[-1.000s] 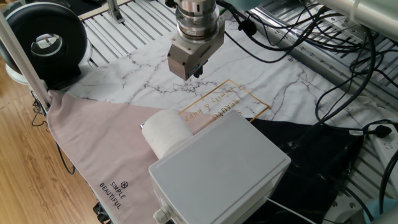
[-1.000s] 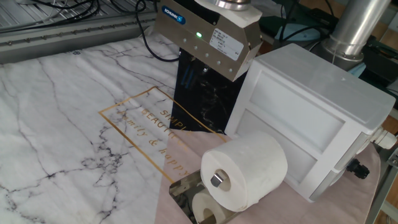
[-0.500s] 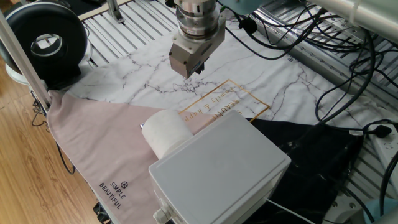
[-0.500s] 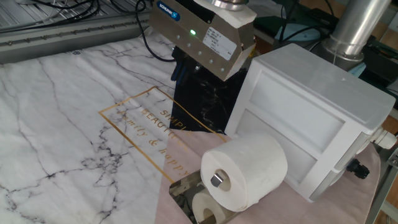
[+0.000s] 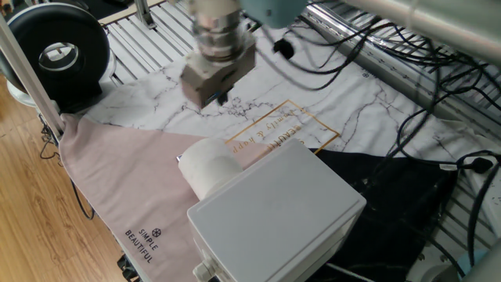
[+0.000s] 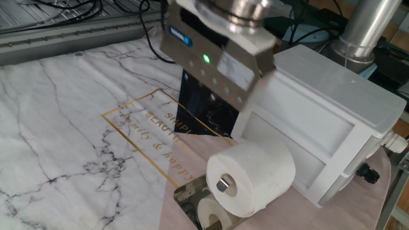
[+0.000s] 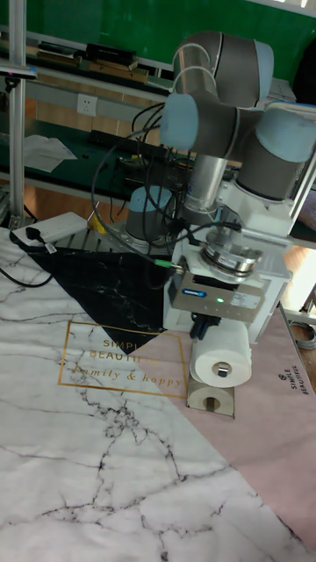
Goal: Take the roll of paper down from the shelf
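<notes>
Now the gripper (image 5: 220, 97) sits further toward the pink-cloth side than half a second ago, blurred in one fixed view; in the other fixed view its body, green light lit, covers more of the pale grey box (image 6: 319, 121). In the tall fixed view it hangs directly above the roll. Jaw state: nearly shut, holding nothing (dark fingers together below the body in the tall view).

Roll of paper (image 6: 250, 177) unchanged: lying on its side, hollow core facing the camera, against the box's front face, raised over the shelf (image 6: 192, 199), a shiny chrome plate showing the roll's reflection. Gripper and roll are apart.

Surface: marble-pattern sheet (image 6: 64, 128) with a gold-framed inscription covers most of the tabletop; a pink cloth (image 5: 117, 180) printed "SIMPLE BEAUTIFUL" lies at the near edge in one fixed view, a black sheet (image 5: 391, 196) beside the box.

Room: slatted metal table frame, loose black cables (image 5: 376, 55), a round black fan (image 5: 55, 55) at the corner over wood flooring; green wall behind the arm in the tall view.
</notes>
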